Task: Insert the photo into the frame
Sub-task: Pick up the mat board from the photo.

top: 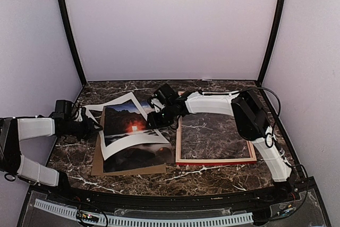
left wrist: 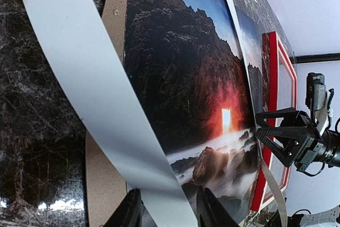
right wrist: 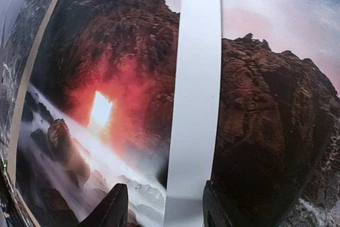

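While the photo (top: pixel 127 123) is lying face up on the brown backing board (top: pixel 106 169), left of centre on the worktop (top: pixel 212 176), it is not yet sitting in the frame (top: pixel 178 142). The frame is resting flat just beside it on the right, with bare marble showing through its opening. A white mat (top: pixel 130 143) is lying askew over the print. It is bowing upward rather than resting flat, and its rails are crossing the misty streaks. That is why I am reaching in from both sides at once: I judge that the mat is blocking any clean hold on the photo, and a wide, floppy board is going to twist if I am lifting it from one edge only.

My left jaws are standing partly closed across the mat's left rail. Both fingers (left wrist: pixel 133 212) are appearing to press its edges, so I am judging that rail gripped. My right jaws are straddling the opposite rail, partly open. One finger (right wrist: pixel 114 208) is standing clear of the strip, so I am not clamping anything there. I am holding neither the photo nor the frame.
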Robot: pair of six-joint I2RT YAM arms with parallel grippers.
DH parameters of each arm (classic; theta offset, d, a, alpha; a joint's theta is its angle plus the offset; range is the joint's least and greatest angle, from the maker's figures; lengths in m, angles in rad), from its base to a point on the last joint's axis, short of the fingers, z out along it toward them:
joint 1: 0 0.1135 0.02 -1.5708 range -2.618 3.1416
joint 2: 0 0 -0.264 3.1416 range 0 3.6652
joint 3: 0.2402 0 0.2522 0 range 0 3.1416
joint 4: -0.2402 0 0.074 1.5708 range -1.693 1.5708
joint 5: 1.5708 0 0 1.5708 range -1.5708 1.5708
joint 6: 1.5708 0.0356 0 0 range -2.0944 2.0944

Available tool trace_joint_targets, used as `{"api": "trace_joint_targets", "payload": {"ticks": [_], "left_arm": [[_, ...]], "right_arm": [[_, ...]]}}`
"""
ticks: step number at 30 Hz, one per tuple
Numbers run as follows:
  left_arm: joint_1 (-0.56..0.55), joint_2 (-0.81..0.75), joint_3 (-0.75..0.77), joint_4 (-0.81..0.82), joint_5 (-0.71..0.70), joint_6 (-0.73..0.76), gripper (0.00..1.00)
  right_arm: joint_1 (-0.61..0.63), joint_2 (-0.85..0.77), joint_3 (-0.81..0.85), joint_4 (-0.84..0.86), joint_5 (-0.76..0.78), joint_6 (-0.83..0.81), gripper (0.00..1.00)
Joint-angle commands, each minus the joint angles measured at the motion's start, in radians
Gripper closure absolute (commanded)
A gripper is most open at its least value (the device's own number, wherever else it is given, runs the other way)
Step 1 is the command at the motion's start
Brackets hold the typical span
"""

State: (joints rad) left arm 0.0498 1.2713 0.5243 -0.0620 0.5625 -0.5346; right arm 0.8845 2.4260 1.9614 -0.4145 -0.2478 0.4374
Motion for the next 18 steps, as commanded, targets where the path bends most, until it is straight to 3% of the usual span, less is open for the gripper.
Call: {"api": "trace_joint_targets", "payload": {"ticks": [1,10,18], "left_arm": [[-0.013,-0.025,0.037,-0.028,0.005,0.018,0.64],[-0.019,-0.027,0.051,-0.043,-0.008,0.026,0.63],[-0.019,-0.04,0.054,-0.066,-0.046,0.034,0.58]], "right_arm": [[0.024,0.049,0.037,-0.161,0.138,-0.044,0.53],[0.031,0.039,0.043,-0.169,0.178,-0.06,0.75],[0.031,0.022,0.036,-0.159,0.175,-0.061,0.85]]}}
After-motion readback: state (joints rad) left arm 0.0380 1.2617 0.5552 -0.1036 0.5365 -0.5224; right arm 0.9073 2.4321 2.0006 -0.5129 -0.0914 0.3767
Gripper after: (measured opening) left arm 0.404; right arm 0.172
